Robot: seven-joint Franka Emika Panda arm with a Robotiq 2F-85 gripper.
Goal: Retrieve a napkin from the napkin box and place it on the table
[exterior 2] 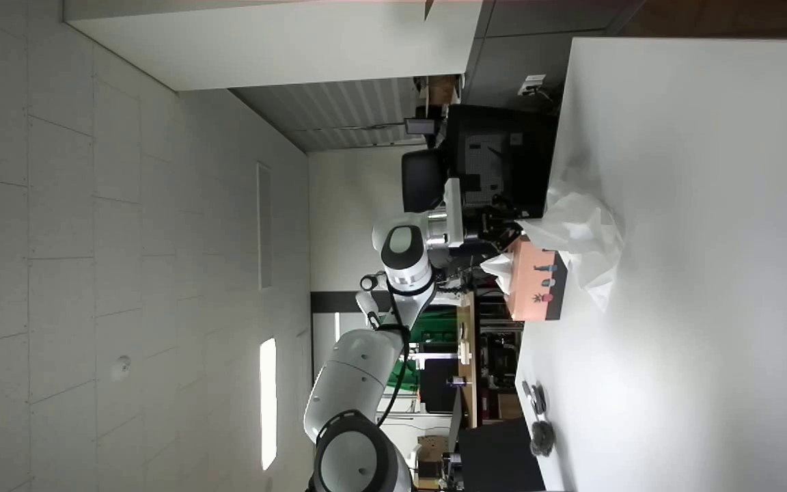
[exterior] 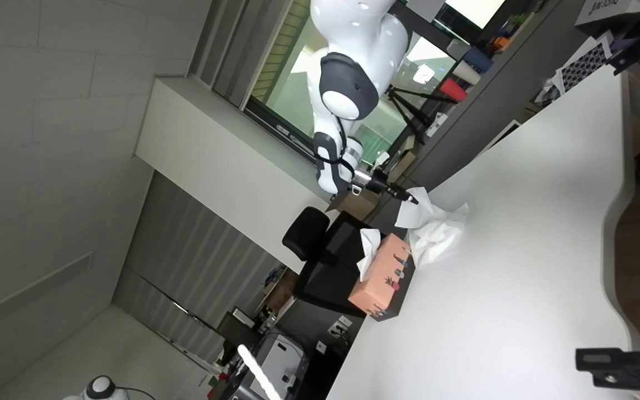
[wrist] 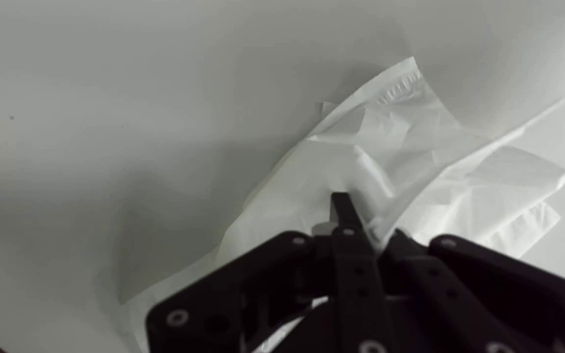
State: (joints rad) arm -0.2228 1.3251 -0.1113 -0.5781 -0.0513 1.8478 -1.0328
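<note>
Now, claw [wrist: 373,228]: jaws nearly together, pinching part of the napkin [exterior 2: 579,232].
Napkin: hanging below claw, lower folds apparently on counter [exterior: 525,278]; being thin, may cling at release, then get dragged along as claw backs off.
Napkin box [exterior: 380,280]: near claw, off to one side; sideways swing could knock it or snag the second sheet [exterior: 370,244] poking out.
Counter: descending too far could jam claw against it.
</note>
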